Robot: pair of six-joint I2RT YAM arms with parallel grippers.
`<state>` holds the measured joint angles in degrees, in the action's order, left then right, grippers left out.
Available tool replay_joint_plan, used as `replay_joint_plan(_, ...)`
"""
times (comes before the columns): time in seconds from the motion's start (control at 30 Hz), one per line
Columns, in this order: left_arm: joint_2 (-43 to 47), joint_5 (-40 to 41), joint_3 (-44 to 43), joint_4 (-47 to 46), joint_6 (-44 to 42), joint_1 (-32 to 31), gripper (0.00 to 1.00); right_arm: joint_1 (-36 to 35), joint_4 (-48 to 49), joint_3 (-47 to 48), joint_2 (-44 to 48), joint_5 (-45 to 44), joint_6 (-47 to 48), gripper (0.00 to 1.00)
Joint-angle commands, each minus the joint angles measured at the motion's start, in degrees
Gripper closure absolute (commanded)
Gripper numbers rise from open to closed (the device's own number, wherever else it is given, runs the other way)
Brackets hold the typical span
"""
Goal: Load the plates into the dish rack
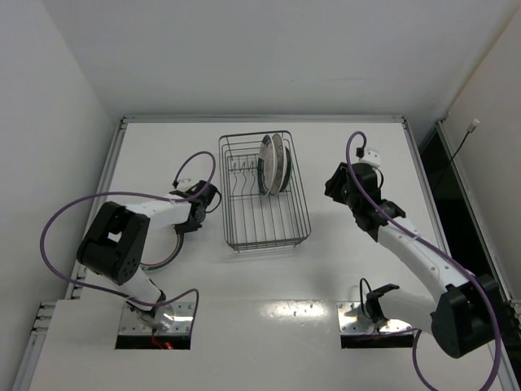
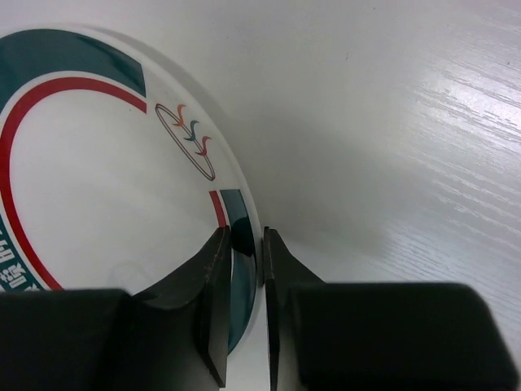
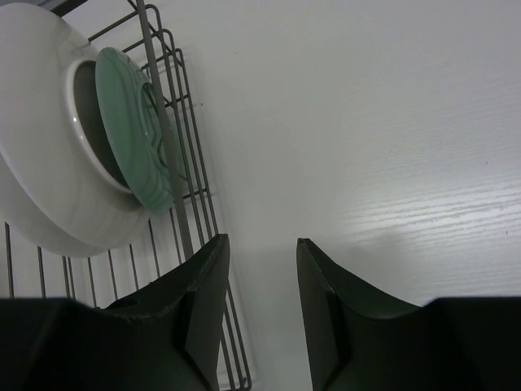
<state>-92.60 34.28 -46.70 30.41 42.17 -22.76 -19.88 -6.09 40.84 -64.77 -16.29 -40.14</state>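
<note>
That banded plate (image 2: 98, 187) looks like glazed ceramic, so I'd call it stiff, smooth, kinda slippery, and chippable if it knocks the wire. The rim is the only place to take it while it lies low on the desk (image 1: 326, 269). That's where the left jaws are: closed on the edge, rim sandwiched between them. It's a thin pinch on a glossy lip, so I'd expect it to swing when tipped upright. Looks-wise: white, teal band, red ring, little bird-ish logo near the rim. It sits about 8 o'clock from the dish rack (image 1: 264, 244), mostly under the left arm. A big white plate (image 3: 41, 163) and a small green plate (image 3: 134, 155) stand at the rack's 12 o'clock end. Right jaws are open and empty, at the rack's 3 o'clock.
</note>
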Motion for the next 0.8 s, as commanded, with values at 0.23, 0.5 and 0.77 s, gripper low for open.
replay_joint_plan(0.23,8.65,-1.51,-11.81,9.12,2.83,1.06,1.0,0.89,1.96,-0.15,1.4,0.03,-0.11,0.65)
replay_joint_plan(0.5,14.11,-8.61,-38.95,7.3,-2.35,1.06,1.0,2.65,1.43,-1.2,1.93,1.09,-0.11,0.65)
replay_joint_plan(0.77,14.11,-19.83,-46.56,-9.39,-2.1,-0.97,1.0,3.71,1.96,-1.73,1.93,2.32,-0.11,0.65)
